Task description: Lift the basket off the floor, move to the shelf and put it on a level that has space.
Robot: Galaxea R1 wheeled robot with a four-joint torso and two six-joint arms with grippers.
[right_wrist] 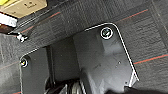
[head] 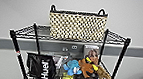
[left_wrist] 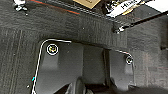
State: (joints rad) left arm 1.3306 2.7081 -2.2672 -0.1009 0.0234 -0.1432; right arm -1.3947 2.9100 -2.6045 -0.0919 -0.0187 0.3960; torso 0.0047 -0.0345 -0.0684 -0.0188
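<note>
While neither gripper's finger state can be told, the basket (head: pixel 77 24) apparently rests upright on the shelf's (head: pixel 16 45) top level (head: pixel 29 31).

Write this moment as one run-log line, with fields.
basket: on top level of shelf | tier below: toys, black bag | wrist cameras: carpet floor

Basket (head: pixel 77 26) woven, cream; shelf (head: pixel 118 60) black wire metal; floor (left_wrist: pixel 22 50) matt ribbed carpet.

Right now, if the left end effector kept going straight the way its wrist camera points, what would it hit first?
Most likely the floor: the left wrist view looks down on dark carpet tiles beyond the robot's own plate. The shelf's castor wheel sits off to one side, apparently not in line, though depth is unclear.
</note>
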